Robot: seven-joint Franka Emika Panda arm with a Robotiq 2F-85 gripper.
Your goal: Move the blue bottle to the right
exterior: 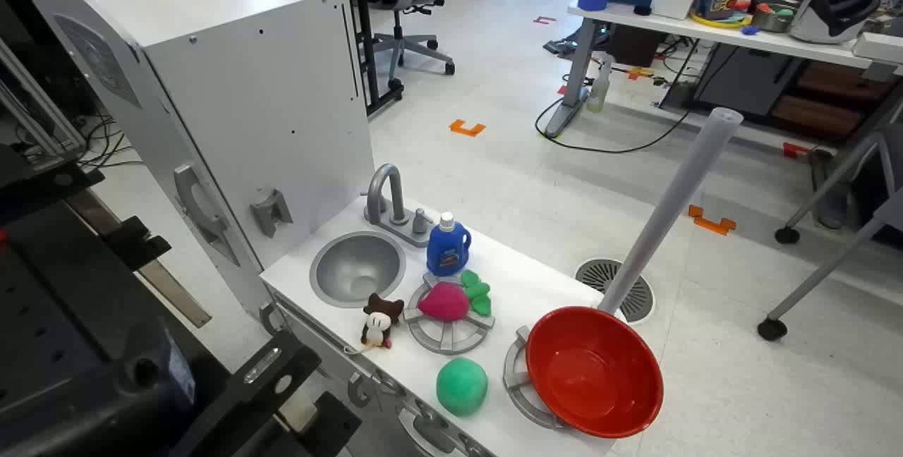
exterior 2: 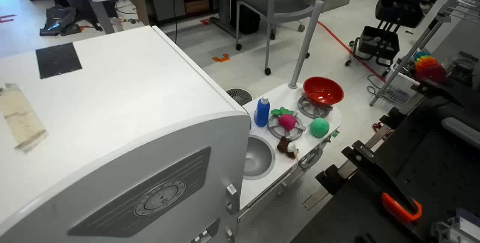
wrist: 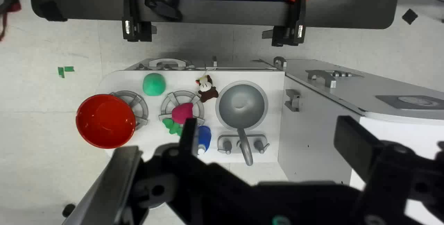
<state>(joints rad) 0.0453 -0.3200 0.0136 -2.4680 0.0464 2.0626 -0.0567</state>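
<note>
The fingers, spread and empty, might topple the blue detergent bottle, partly behind one of them, if lowered without recentring.

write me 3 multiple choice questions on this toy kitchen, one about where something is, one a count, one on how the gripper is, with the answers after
1. Where does the blue bottle stand?
A. inside the red bowl
B. in the sink
C. on the counter, near the faucet

2. How many round burners are on the counter?
A. one
B. two
C. four

3. In what state is the gripper?
A. open
B. fully closed
C. clamped on the blue bottle

Right letters:
1: C, as an exterior view shows it upright on the white surface close to the faucet.
2: B, as each of the three views shows two, one partly covered by a bowl.
3: A, as the wrist view shows a wide gap between its fingers.
</note>
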